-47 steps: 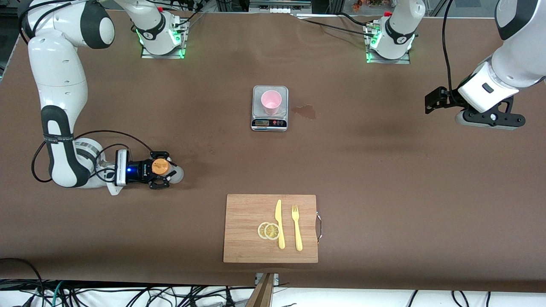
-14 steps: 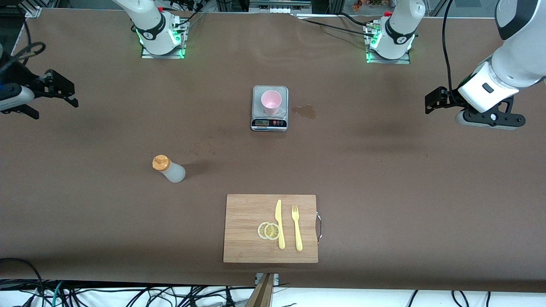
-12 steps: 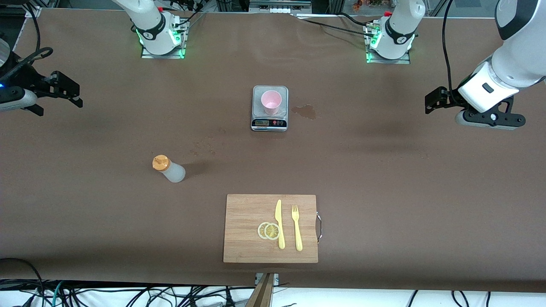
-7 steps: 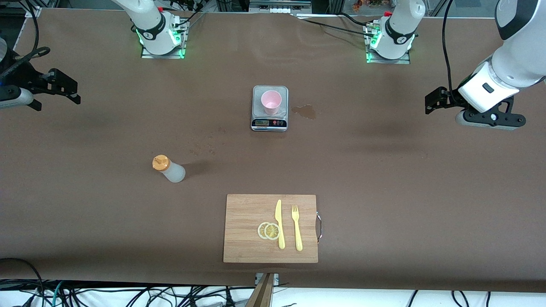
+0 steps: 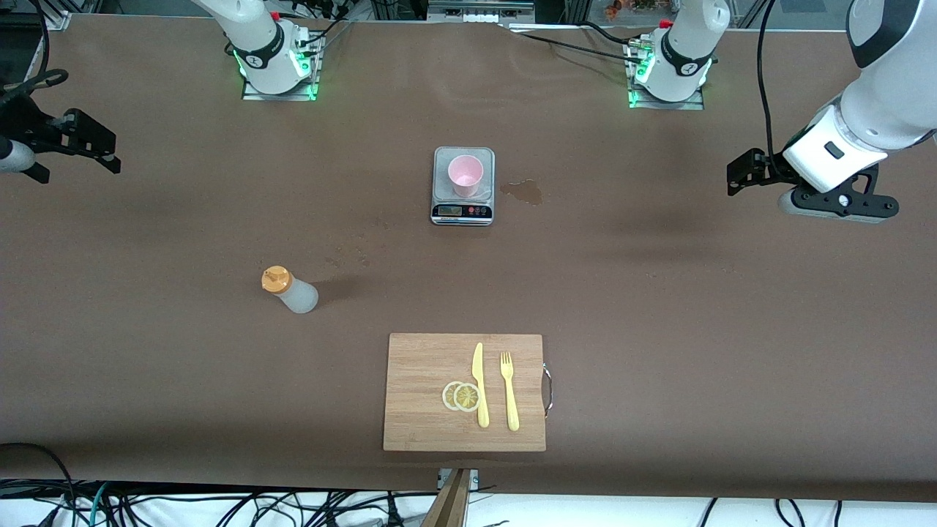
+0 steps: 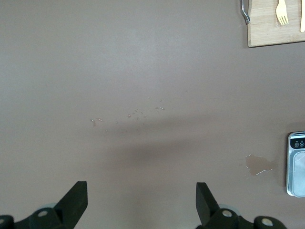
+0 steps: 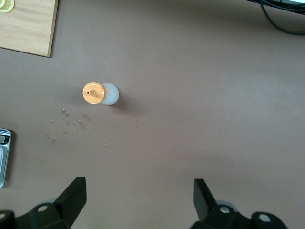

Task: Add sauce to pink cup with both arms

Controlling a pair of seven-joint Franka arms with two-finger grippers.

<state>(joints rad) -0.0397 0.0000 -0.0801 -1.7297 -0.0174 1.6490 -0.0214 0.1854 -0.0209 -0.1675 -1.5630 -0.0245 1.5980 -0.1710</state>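
Note:
The sauce bottle (image 5: 289, 292), frosted white with an orange cap, stands alone on the brown table, nearer the front camera than the scale and toward the right arm's end; it also shows in the right wrist view (image 7: 101, 93). The pink cup (image 5: 465, 175) stands on the grey scale (image 5: 463, 212) at mid-table. My right gripper (image 5: 99, 150) is open and empty, raised over the table's edge at the right arm's end; its jaws show in its wrist view (image 7: 138, 191). My left gripper (image 5: 741, 176) is open and empty, raised at the left arm's end (image 6: 141, 193).
A wooden cutting board (image 5: 424, 432) near the front edge holds lemon slices (image 5: 461, 396), a yellow knife (image 5: 479, 384) and a yellow fork (image 5: 509, 390). A small wet spill (image 5: 523, 192) lies beside the scale, toward the left arm's end. Droplets (image 7: 66, 124) spot the table near the bottle.
The right gripper let go of the sauce bottle, left it standing, and drew back and up to the table's edge. The left arm barely shifted.

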